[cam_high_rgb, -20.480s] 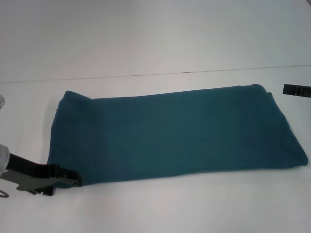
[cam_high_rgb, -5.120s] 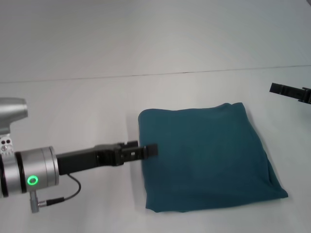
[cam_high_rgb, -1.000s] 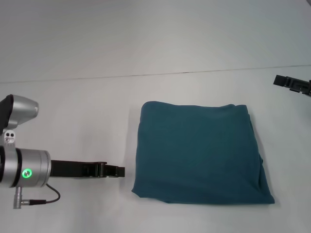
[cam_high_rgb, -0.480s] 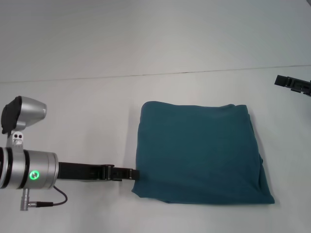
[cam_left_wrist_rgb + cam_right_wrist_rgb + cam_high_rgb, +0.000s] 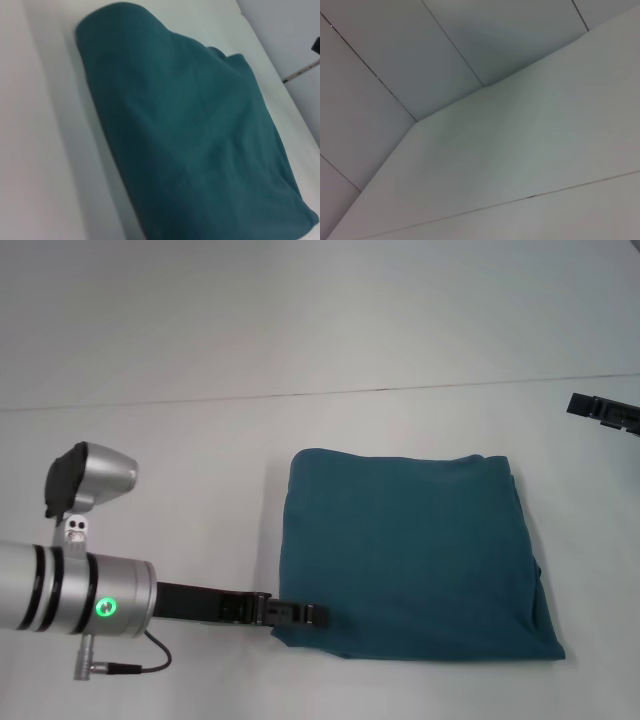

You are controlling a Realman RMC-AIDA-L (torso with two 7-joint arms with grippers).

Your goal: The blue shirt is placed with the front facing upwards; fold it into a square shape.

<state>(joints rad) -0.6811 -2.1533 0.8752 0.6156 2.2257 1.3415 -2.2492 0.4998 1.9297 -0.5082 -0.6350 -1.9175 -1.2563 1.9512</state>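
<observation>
While lying flat on the white table (image 5: 180,460), folded near-square, blue shirt (image 5: 410,555) just right of left gripper (image 5: 305,614); fingertips at its near-left corner, touching or overlapping the hem; finger state: cannot tell; right gripper (image 5: 604,411) parked well apart, far right; left arm nearer, best placed for any squaring nudge.

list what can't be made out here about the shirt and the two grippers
- The blue shirt: its chest side is folded out of sight in the head and left wrist views.
- Left gripper: seen edge-on at the shirt's near left corner; open or shut is unclear.
- Right gripper: cut off by the head view's right edge.
</observation>
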